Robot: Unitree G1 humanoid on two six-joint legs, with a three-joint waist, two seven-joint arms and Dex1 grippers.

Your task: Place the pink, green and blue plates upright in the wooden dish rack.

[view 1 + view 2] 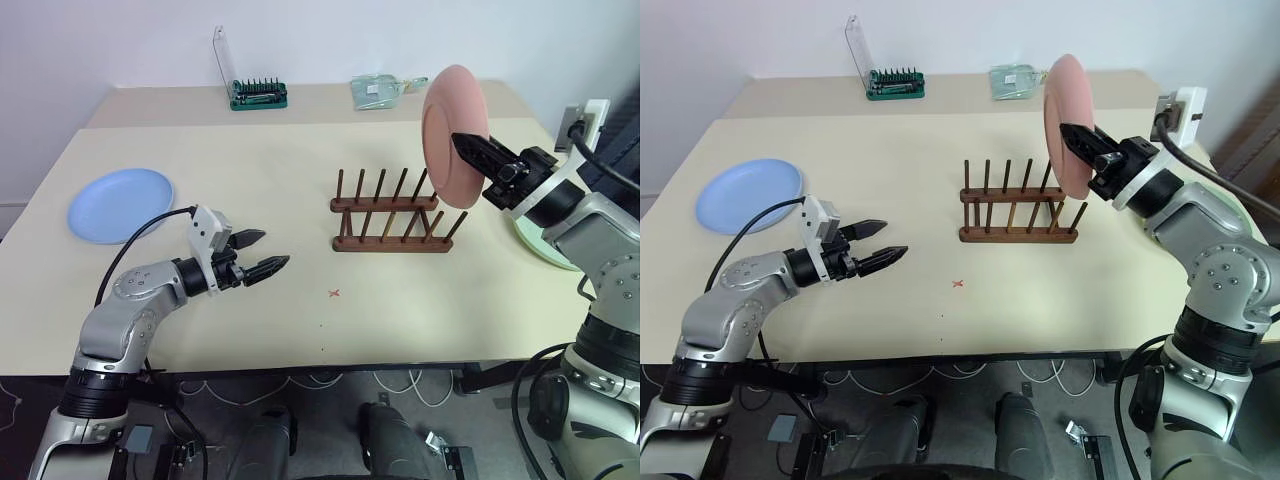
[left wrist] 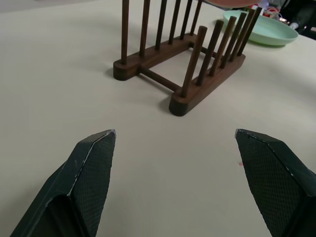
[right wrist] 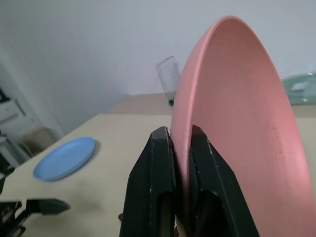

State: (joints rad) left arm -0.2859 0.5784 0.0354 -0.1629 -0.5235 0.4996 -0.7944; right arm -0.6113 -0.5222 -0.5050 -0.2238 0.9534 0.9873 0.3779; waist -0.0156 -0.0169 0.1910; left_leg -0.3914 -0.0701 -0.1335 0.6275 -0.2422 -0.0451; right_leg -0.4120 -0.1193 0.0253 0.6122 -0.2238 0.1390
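Observation:
My right gripper (image 1: pixel 468 146) is shut on the rim of the pink plate (image 1: pixel 448 125), which it holds upright in the air just above the right end of the wooden dish rack (image 1: pixel 392 212). No plate stands in the rack. The blue plate (image 1: pixel 120 204) lies flat at the table's left. The green plate (image 2: pixel 261 32) lies flat at the right, behind my right arm. My left gripper (image 1: pixel 264 252) hovers open over the table, left of the rack, pointing toward it with nothing between its fingers.
A green screwdriver-bit holder (image 1: pixel 258 94) with a clear lid and a clear plastic packet (image 1: pixel 378 90) sit at the table's back edge. A small red cross mark (image 1: pixel 335 293) is on the tabletop in front of the rack. A white plug (image 1: pixel 588 118) sits at the right edge.

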